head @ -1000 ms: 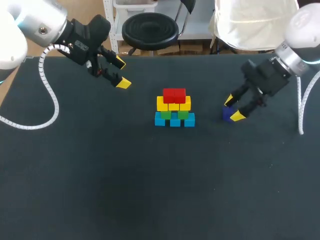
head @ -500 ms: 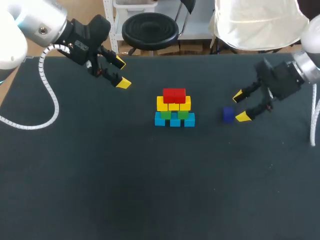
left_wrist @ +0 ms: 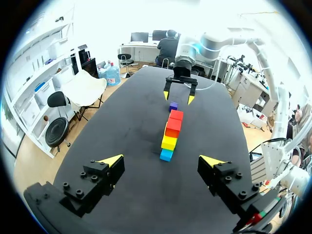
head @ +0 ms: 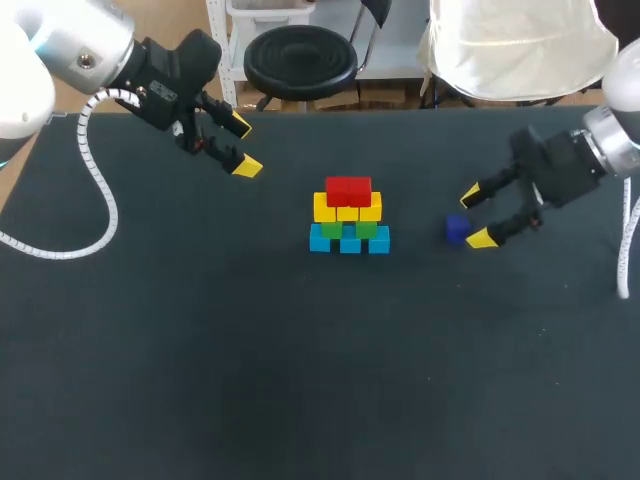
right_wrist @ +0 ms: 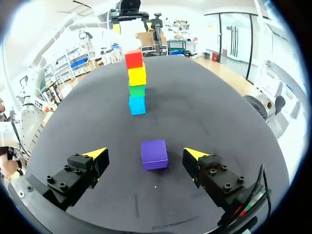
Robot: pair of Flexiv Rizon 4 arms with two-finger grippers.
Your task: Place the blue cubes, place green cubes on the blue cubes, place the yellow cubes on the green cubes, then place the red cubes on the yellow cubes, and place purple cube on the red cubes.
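A pyramid of cubes stands mid-table: a blue row at the base, green cubes on it, then a yellow row, with red cubes on top. To its right a single purple cube rests on the table. My right gripper is open just to the right of it. In the right wrist view the purple cube lies in line with the gap of that gripper, untouched. My left gripper hangs open and empty at the back left. From the left wrist view the pyramid lies ahead of it.
The black table top is bare apart from the cubes. A white cable loop from my left arm hangs over the table's left side.
My right gripper widened and drew back to the right from the purple cube, which stayed on the table. The left arm has not moved.
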